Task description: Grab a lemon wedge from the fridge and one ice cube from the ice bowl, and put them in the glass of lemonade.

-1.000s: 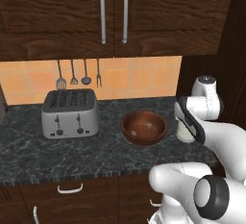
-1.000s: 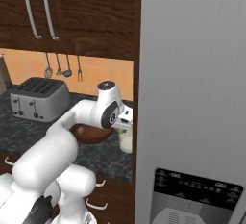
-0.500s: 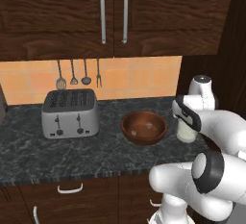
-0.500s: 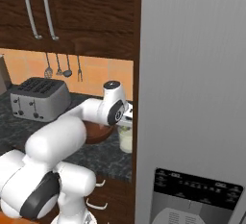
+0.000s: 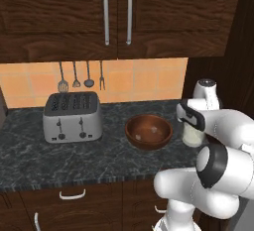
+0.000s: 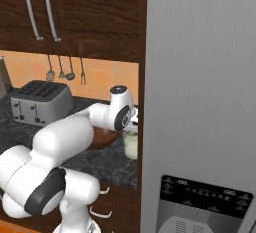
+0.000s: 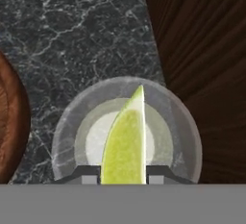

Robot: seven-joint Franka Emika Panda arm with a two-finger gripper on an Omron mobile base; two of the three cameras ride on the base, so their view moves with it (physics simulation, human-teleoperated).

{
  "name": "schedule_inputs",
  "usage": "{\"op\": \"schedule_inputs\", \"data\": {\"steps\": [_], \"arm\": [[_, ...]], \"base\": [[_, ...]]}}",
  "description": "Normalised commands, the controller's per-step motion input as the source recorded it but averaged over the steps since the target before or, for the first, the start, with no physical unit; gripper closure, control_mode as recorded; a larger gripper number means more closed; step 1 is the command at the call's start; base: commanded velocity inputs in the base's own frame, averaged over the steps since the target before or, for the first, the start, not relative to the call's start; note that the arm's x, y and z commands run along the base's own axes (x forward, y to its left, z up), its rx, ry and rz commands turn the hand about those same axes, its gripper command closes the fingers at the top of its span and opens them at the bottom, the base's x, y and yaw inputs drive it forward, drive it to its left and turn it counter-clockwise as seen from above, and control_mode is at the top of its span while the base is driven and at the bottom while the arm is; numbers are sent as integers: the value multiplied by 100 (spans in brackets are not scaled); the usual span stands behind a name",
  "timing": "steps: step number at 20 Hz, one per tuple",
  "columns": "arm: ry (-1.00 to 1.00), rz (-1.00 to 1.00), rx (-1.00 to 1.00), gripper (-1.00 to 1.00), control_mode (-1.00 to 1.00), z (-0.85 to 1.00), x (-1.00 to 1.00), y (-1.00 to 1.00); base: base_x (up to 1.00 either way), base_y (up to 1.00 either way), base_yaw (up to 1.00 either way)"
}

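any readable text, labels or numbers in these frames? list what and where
Nothing legible.
Fridge dispenser panel: rows of small pale markings, too small and blurred to read.
Toaster: front knobs and levers, no lettering.
Glass of lemonade, ice bowl, lemon wedge: unmarked.

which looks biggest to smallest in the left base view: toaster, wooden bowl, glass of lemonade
1. toaster, widest and tallest of the three.
2. wooden bowl, clearly narrower and lower than the toaster.
3. glass of lemonade, smallest, though the arm covers part of it.
All three sit at a similar depth on the counter, so the order is fairly safe.
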Motion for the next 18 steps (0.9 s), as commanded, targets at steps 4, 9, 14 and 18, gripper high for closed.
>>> {"op": "schedule_inputs", "data": {"steps": [4,9,14,18], "arm": [[-1,0,1,-100,-100,51,14,2],[0,3,0,-100,-100,32,20,70],[3,12,10,-100,-100,-4,40,100],[27,14,23,-100,-100,-35,54,89]], "base": [[0,0,0],[0,0,0],[0,0,0],[0,0,0]]}}
